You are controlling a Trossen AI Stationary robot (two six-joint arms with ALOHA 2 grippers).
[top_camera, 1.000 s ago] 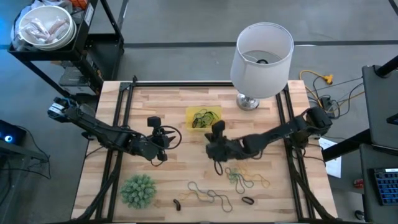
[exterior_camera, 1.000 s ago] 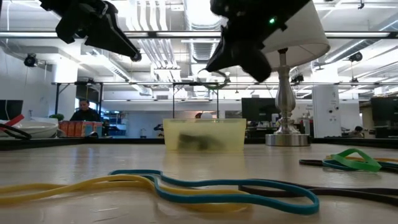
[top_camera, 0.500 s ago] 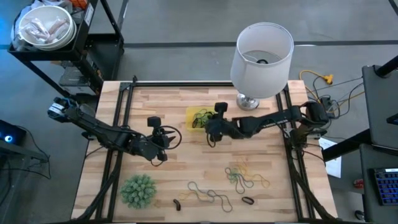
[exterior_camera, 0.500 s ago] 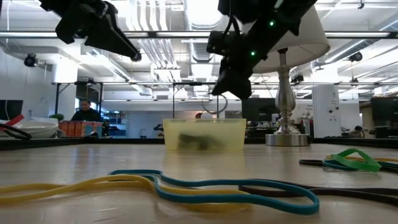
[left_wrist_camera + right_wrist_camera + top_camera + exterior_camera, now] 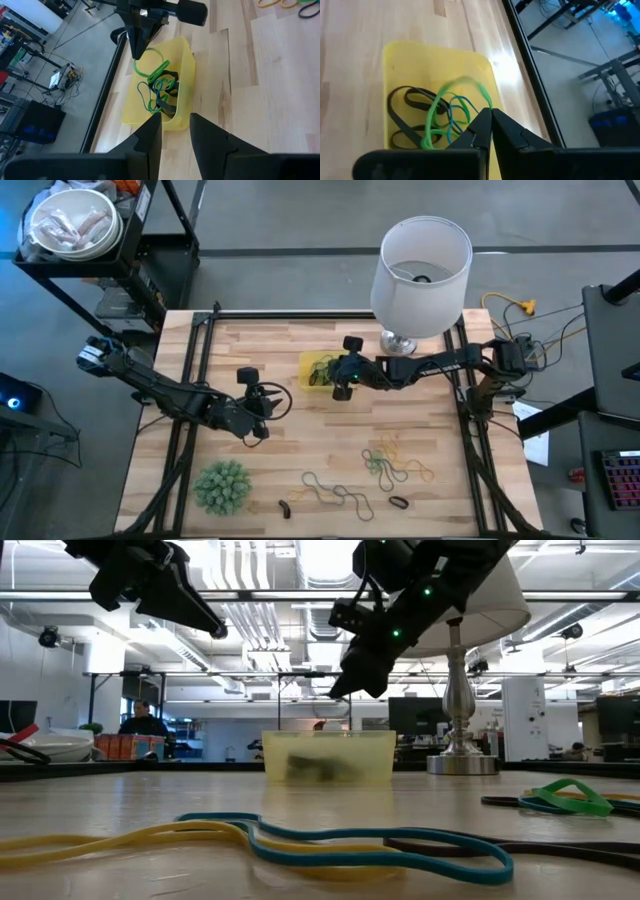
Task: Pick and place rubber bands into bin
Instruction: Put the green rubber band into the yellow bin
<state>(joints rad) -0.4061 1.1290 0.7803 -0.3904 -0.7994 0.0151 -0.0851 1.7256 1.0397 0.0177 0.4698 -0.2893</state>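
Observation:
The yellow bin (image 5: pixel 312 360) sits at the table's far middle, with several rubber bands (image 5: pixel 161 96) lying in it. My right gripper (image 5: pixel 339 388) hovers over the bin's near right part, shut on a green rubber band (image 5: pixel 154 64). It also shows high above the bin (image 5: pixel 328 758) in the low view. My left gripper (image 5: pixel 175 131) waits open to the bin's near left, with nothing between its fingers. More rubber bands (image 5: pixel 395 465) lie loose on the near right of the table, and some (image 5: pixel 340 850) show in the foreground. My right gripper pinches the green rubber band between its two fingertips (image 5: pixel 481 120), at the top of the loop (image 5: pixel 487 102). The fingers slant downward from the table's right. The band hangs slack below them, and its lower part reaches down among the bands in the bin (image 5: pixel 420 55).
A white lamp (image 5: pixel 420 265) on a metal foot (image 5: pixel 398 345) stands just right of the bin. A spiky green ball (image 5: pixel 222 485) sits near the left front. Black frame rails (image 5: pixel 195 380) run along both table sides. A person (image 5: pixel 140 720) sits far behind.
My right gripper has carried the green band from the table's middle toward the far edge. It has stopped over the bin, rolling its wrist on the way and staying shut. The band now dangles into the bin.

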